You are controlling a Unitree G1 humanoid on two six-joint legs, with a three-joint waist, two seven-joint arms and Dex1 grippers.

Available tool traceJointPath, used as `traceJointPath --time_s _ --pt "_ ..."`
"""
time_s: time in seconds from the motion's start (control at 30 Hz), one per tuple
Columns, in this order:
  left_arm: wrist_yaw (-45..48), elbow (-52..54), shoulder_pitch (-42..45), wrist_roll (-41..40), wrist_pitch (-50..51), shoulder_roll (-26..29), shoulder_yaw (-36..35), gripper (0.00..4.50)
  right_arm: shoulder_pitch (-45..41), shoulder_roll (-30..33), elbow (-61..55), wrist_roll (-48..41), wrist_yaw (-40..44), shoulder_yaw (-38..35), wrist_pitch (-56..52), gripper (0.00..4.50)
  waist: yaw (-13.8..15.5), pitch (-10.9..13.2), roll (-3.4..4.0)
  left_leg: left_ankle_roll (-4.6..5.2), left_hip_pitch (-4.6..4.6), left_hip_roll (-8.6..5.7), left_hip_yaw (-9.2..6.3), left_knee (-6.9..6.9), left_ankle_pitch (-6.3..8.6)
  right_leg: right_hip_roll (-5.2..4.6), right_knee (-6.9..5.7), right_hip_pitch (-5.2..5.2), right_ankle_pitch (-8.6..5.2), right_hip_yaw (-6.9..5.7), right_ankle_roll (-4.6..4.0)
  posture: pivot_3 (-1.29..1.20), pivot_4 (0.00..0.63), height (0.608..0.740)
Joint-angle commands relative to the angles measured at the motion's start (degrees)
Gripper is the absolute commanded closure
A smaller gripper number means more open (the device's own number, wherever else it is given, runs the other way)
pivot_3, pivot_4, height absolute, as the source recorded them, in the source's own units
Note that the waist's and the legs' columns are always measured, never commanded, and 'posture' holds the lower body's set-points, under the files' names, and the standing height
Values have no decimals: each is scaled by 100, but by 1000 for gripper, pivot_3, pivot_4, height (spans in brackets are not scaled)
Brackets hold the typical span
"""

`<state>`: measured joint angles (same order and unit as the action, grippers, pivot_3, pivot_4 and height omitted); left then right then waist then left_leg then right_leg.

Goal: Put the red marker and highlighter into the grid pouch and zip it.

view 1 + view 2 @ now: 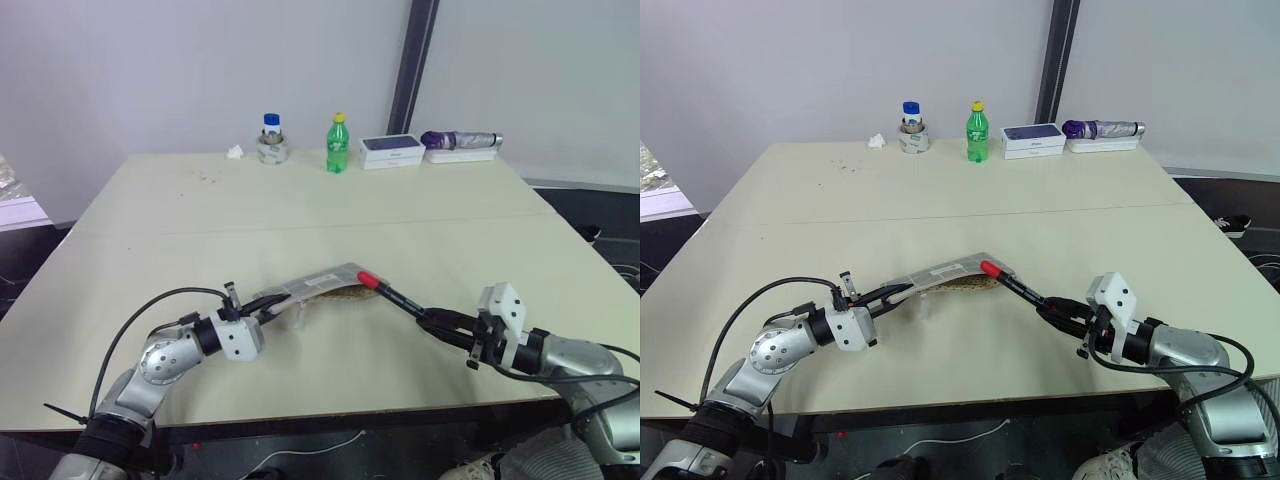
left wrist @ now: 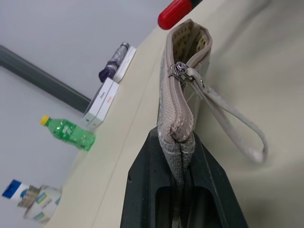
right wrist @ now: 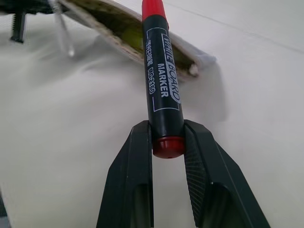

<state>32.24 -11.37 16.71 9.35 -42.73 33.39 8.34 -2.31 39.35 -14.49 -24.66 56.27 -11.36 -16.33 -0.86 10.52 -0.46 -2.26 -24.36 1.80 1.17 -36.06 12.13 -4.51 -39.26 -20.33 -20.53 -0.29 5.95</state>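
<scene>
Right gripper clamps marker by tail, near table's front edge. Red tip at pouch mouth. Marker hard, light, smooth; could slip.

Left wrist view: left gripper pinches soft, floppy pouch edge.

Right wrist view: yellow inside pouch, maybe highlighter; hard to tell.

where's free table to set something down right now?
Free: the wide middle of the table, between the back row and the grid pouch; also both side edges. Crowded: the far edge, with tape roll, green bottle and boxes, and the near centre around both jaws and the red marker.
</scene>
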Motion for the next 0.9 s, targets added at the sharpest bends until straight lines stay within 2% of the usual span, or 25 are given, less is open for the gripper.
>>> traceJointPath --time_s 0.03,0.33,0.47,0.73,0.9 --pt "-11 176 48 -75 4 -14 7 4500 -134 -26 -105 63 4 46 372 4134 14 0 0 0 -1 1 0 1 0 0 0 -1 0 0 0 0 150 740" --pt "-43 246 42 -58 96 9 -49 4500 -58 96 233 350 355 266 1132 4134 27 0 -1 0 -2 -1 0 -3 0 -5 1 1 1 0 2 0 150 740" --pt "-45 337 8 -45 114 15 -48 4500 -240 185 727 979 250 547 1588 4134 25 0 -1 0 -2 -1 1 -4 0 -5 1 2 1 0 2 0 150 740" --pt "189 442 7 10 -77 203 108 4500 -579 189 965 1125 187 726 1592 4134 27 0 -1 0 -2 -1 1 -3 0 -5 1 2 1 0 2 0 150 740" --pt "290 369 147 -8 -164 214 239 4500 -984 144 574 1393 139 1165 1501 4134 24 0 -1 0 -1 0 1 -4 0 -5 1 1 0 0 2 0 150 740"
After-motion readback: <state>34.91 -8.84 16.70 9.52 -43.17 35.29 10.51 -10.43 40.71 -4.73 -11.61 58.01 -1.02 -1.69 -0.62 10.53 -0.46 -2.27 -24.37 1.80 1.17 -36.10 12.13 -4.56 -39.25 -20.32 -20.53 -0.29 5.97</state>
